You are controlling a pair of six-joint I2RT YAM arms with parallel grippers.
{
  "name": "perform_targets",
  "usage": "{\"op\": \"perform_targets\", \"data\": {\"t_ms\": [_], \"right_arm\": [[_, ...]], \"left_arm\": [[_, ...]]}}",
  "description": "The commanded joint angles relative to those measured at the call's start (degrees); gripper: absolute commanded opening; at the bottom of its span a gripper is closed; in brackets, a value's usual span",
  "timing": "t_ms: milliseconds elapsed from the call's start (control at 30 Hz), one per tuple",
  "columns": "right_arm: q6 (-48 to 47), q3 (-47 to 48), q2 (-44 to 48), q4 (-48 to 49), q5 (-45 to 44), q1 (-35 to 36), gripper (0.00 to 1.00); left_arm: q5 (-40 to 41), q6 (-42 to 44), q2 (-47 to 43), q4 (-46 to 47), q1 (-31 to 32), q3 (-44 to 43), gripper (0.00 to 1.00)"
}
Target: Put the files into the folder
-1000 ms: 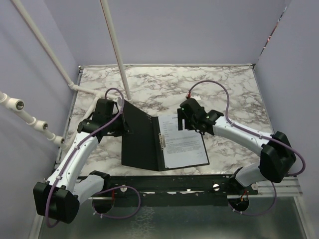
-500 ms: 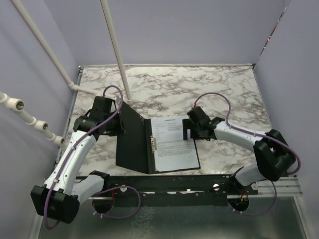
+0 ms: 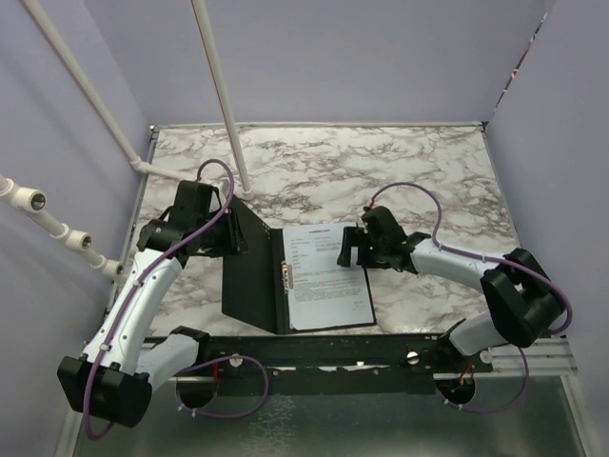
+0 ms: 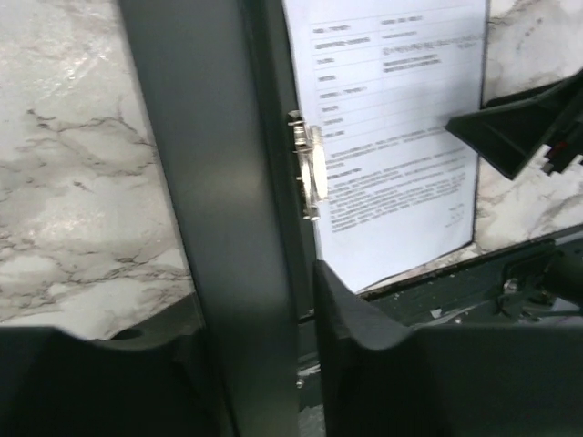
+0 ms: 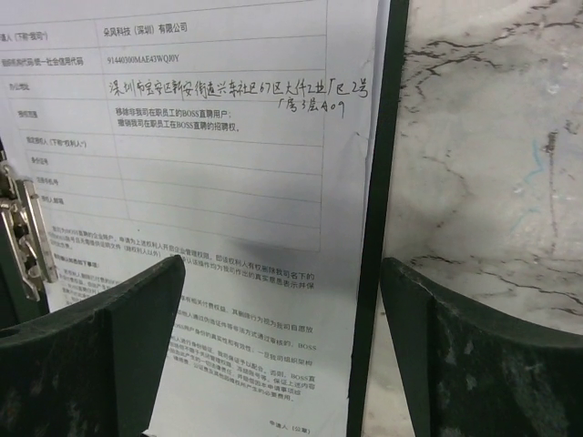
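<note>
A robotics lab test cell is shown. The workspace is boxed in on three sides by plain lilac panels (image 3: pixel 362 57), with no furniture or decoration. A marble-patterned tabletop (image 3: pixel 419 157) is set inside, and a frame of white plastic pipes (image 3: pixel 217 86) with pipe joints (image 3: pixel 38 203) is raised over its left side. A white-and-black left arm (image 3: pixel 143 295) and right arm (image 3: pixel 457 259) are bolted to a black metal rail (image 3: pixel 314 350) at the near edge. Purple cables (image 3: pixel 404 188) are looped along them.

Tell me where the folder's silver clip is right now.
In the top view, the silver clip sits along the spine of the open folder, at the left edge of the files.
</note>
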State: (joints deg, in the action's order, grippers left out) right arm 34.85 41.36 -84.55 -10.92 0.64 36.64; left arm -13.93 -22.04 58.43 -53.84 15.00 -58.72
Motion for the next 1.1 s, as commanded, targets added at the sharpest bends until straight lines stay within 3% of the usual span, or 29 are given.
{"op": "perform_targets", "data": {"t_ms": [0,133,533,767,933,1067], "right_arm": [[2.3,-3.5,-1.7,0.6,7.1,0.2,0.93],[2.4,-4.1,-1.0,0.9,8.0,0.2,0.93],[4.2,-6.8,1.9,3.0,10.4,0.2,0.93],[5.8,-8.5,5.2,3.3,10.5,0.1,0.93],[6.8,-9.7,7.8,2.4,8.7,0.1,0.93],[7.4,-10.5,11.7,-0.5,5.2,0.1,0.93]], "left_arm": [[-8.3,-1.9,-0.2,4.1,-0.1,-0.4,0.44],[-14.0,-5.0,-0.4,9.1,0.0,1.1,0.57],[-26.1,-22.5,-3.4,33.8,1.4,8.5,0.68],[-22.5,-30.8,-3.5,49.3,8.2,14.2,0.72],[-15.2,-32.8,-1.1,56.9,16.0,17.7,0.73],[-9.8,-33.9,-0.6,62.3,18.0,22.1,0.75]]}}
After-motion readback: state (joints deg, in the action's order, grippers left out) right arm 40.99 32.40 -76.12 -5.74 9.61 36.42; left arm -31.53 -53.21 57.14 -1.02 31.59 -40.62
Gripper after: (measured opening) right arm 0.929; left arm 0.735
